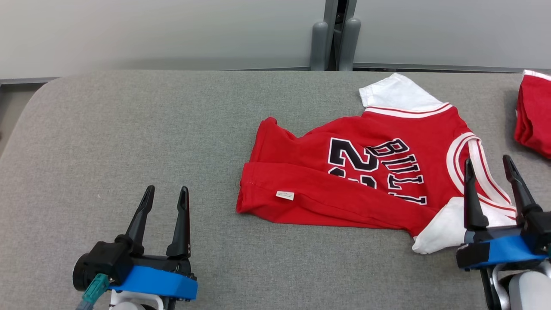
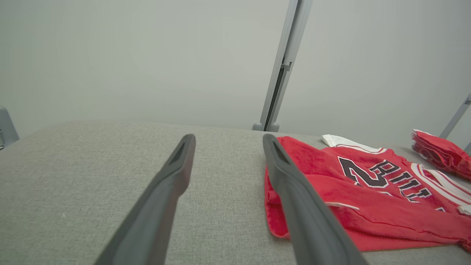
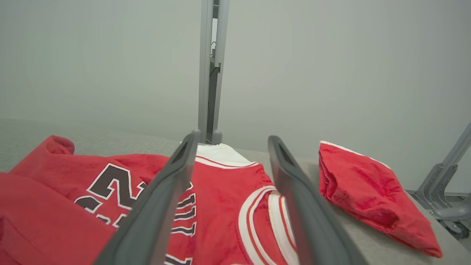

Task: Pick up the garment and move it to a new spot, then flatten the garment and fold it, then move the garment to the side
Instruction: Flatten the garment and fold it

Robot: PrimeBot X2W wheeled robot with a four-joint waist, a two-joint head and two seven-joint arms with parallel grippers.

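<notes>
A red jersey point(image 1: 310, 189) with white sleeves lay right of centre on the grey table point(image 1: 129, 129), its near edge folded over. The right end effector point(image 1: 488, 162) stood at its collar end, fingers spread and gripping nothing. The left end effector point(image 1: 167, 189), likewise open, stood to the jersey's left. Another folded red garment point(image 1: 533, 116) sat at the table's right edge.

Looks steeply down from the head onto the table point(image 1: 129, 129), left fingers point(image 1: 183, 224) and right fingers point(image 1: 471, 193) at the bottom edge. Looks low along each wrist's fingers toward the wall point(image 2: 110, 55). Shares the shirt point(image 1: 344, 172) everywhere: right of the left fingers, under the right.
</notes>
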